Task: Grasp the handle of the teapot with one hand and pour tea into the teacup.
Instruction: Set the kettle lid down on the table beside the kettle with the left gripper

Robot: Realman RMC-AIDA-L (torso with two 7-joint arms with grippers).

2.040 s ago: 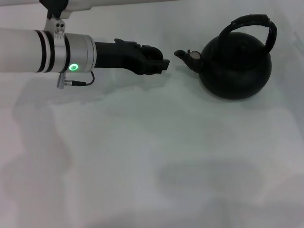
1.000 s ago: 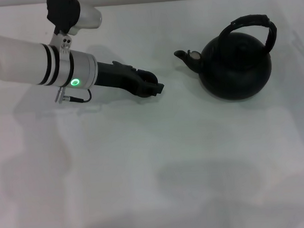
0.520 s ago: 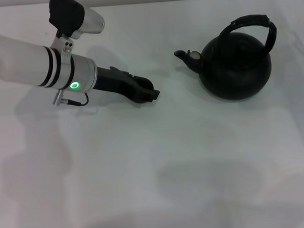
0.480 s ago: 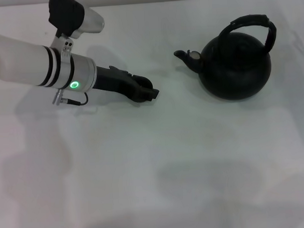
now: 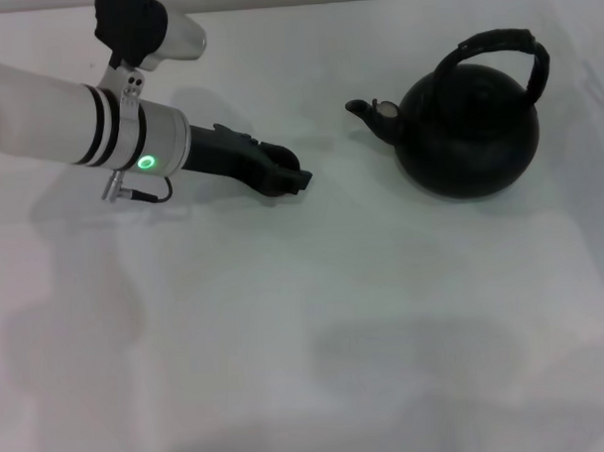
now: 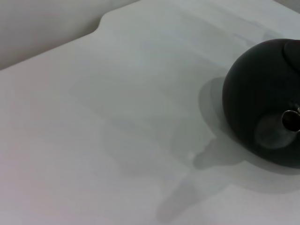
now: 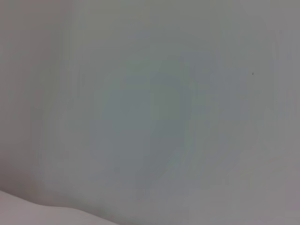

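One arm at work in the head view: my left gripper point(image 5: 285, 177) hangs low over the table point(image 5: 385, 332), well apart from the teapot point(image 5: 467, 131), and black on black I cannot tell how my jaws stand or whether they carry anything. The teapot sits upright at the far right, spout point(image 5: 370, 115) pointing my way, handle point(image 5: 499, 43) arched over its top and leaning to the side away from me. No teacup that I can make out anywhere. That's the trouble ahead, I reckon: reaching for that handle from here means going over the spout and lid, and a low line could clip the spout and shove or spin the pot. With no cup located, any pour goes straight onto the table.

Over to my left wrist view: the teapot point(image 6: 262, 93) fills one edge, round belly and the spout's point(image 6: 290, 119) pale mouth facing the camera, bare table around it, none of my own gripper showing.

Right wrist view: plain white table point(image 7: 164, 117), nothing else, and my right gripper shows nowhere.

Against two seconds ago, my left gripper was just beside the spout; now it has drawn back and dropped toward my own side, while the teapot hasn't budged
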